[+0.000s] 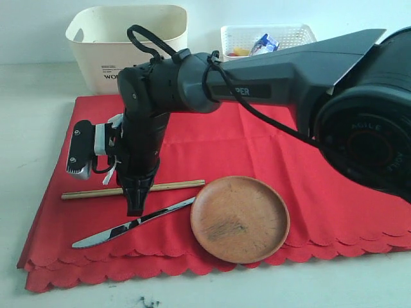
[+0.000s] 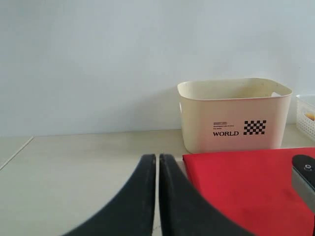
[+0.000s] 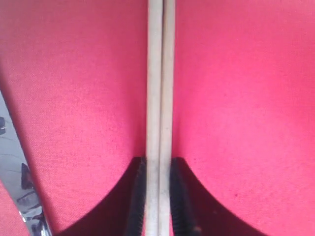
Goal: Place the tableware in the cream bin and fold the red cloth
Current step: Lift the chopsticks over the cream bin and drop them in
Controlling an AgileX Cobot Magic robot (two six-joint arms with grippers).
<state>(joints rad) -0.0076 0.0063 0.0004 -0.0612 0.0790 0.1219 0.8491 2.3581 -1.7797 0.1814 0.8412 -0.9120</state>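
- Chopsticks [image 1: 176, 185], two pale wooden sticks lying side by side, rest flat on the red cloth [image 1: 257, 141]; the silver table knife [image 1: 131, 223] lies just in front of them and the round brown plate [image 1: 239, 219] sits off one end
- Right tool [image 3: 158, 167] stands almost straight down over the pair near its middle; its wrist view shows a black finger against each outer side, so it is pinching both sticks together
- Left tool [image 2: 158, 160] hangs off to the side over the bench [image 1: 38, 96], fingers pressed together and holding nothing
- Judged by their look, the sticks are light, stiff and smooth; being round and thin, one could roll or slide past the other if the squeeze is uneven
- A hold near the middle should keep them level, whereas a grip near one end would likely let the long free part droop or swing
- Soft cloth underneath may bunch or lift with the fingertips, so a straight upward lift seems safest
- Cream bin [image 1: 96, 61] stands beyond the far edge of the cloth, well apart from the sticks, with the white lattice basket [image 1: 302, 32] beside it
- Long sticks will probably need tilting or lowering end first to clear the bin's rim
- Knife and plate remain on the cloth, which lies spread out and doubled over
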